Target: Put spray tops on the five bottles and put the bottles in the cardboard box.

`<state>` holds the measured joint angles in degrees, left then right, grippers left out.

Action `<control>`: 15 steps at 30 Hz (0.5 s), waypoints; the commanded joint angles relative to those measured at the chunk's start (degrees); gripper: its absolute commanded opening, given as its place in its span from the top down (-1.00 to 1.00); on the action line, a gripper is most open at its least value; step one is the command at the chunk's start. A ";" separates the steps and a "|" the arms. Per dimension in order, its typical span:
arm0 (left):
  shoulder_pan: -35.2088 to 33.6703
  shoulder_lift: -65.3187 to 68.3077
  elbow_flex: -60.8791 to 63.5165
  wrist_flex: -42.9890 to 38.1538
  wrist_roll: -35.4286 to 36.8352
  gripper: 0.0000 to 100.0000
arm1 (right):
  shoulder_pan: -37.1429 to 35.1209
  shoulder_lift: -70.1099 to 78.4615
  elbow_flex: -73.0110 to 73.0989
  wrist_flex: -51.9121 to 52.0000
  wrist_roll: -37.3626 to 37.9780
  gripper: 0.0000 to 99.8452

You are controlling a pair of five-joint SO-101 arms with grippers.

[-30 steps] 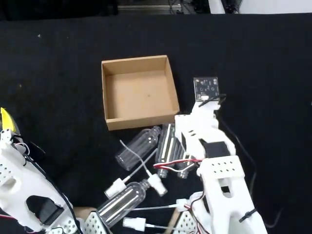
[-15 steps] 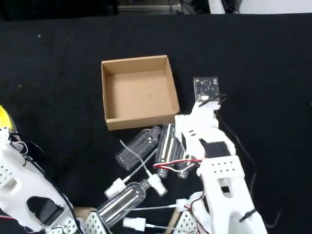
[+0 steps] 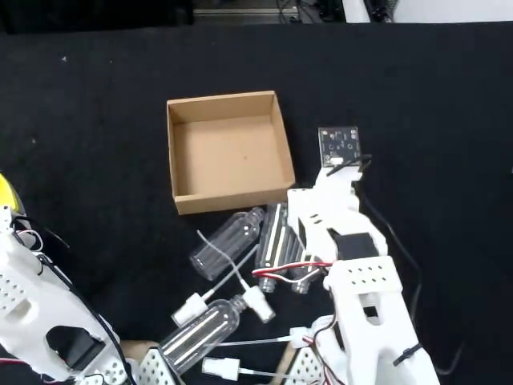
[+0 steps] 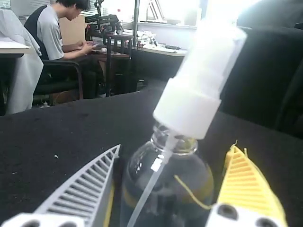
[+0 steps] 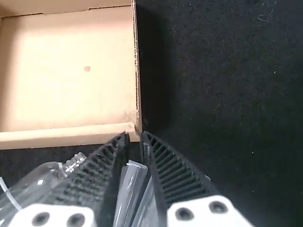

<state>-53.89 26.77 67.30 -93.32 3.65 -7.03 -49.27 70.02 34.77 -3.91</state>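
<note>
Black table (image 3: 417,96). Left gripper (image 4: 175,149) open around upright clear plastic bottle (image 4: 161,184), white spray top (image 4: 196,85) on neck, well apart from brown cardboard box (image 3: 232,200); right gripper (image 5: 133,138) closed beside box.

Black table (image 3: 449,96) — cardboard box (image 3: 228,152), clear bottles (image 3: 227,242) lying just beside it; white spray tops (image 3: 191,309) scattered near
</note>
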 commanded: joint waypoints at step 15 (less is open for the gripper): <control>0.66 -3.16 -0.40 0.00 -0.35 0.90 | -0.62 -1.36 -0.48 -1.85 -0.18 0.96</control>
<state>-53.63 26.77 67.30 -93.32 3.65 -7.03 -49.27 70.02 34.77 -3.91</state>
